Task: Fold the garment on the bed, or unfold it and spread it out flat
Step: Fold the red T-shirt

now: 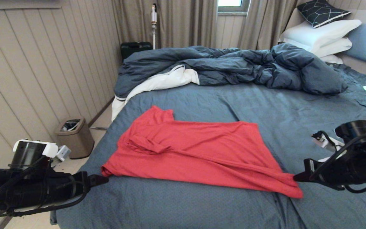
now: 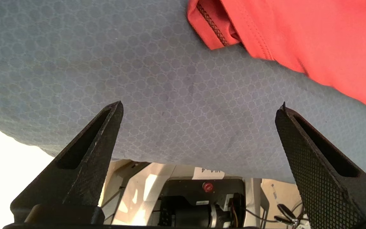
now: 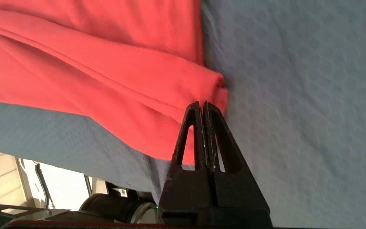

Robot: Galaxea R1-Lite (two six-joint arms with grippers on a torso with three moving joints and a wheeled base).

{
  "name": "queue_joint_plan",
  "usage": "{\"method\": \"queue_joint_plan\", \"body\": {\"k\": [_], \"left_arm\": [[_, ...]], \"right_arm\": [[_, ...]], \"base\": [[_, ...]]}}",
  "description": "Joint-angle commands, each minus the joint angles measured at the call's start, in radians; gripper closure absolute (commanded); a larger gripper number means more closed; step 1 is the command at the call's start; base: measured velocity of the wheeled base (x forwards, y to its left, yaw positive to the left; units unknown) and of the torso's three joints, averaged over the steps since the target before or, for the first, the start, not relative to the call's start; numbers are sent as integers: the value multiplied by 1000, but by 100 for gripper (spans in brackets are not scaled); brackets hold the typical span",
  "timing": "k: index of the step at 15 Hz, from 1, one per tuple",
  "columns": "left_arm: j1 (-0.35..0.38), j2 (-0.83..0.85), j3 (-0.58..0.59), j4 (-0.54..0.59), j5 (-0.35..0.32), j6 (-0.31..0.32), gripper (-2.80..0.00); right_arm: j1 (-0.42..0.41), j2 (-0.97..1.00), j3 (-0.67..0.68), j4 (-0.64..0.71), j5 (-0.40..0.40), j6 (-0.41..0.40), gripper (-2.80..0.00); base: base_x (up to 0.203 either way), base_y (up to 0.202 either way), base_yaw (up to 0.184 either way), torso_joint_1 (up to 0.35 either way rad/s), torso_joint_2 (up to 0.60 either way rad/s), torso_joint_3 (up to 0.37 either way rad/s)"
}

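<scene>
Honeycomb-weave bed [image 1: 176, 203], thin red garment [image 1: 195, 149]; left gripper [image 2: 199, 108] wide apart, right gripper [image 3: 203, 105] closed, empty.

I can't read any words, numbers or signs here. The red shirt [image 1: 199, 152] on the bed [image 1: 297, 105] lies with a plain side up, so I see no print on it. In my left wrist view there is a small pale sticker [image 2: 209, 172] on the robot's base, just past the edge of the bed, with some dark marks on it, but they are too small and cut off for me to read. The dark pillow [image 1: 322, 12] on top of the white pillows at the head of the bed has thin pale lines on it, but they only make a pattern, not letters.
</scene>
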Motion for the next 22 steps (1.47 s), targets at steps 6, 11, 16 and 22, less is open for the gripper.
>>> {"method": "queue_joint_plan", "body": {"k": [6,11,16,22], "left_arm": [[3,-35,16,6,-1,12,0],[3,-106,70,-3,4,63,0],[76,-181,159,-6,11,193,0],[98,-279,299,-60,11,256,0]], "right_arm": [[33,-17,-2,1,4,1,0],[25,-27,7,1,3,0,0],[30,-23,4,1,-3,-1,0],[37,-53,12,10,-26,-33,0]], "base": [[0,0,0,0,0,0],[0,0,0,0,0,0],[0,0,0,0,0,0],[0,0,0,0,0,0]]}}
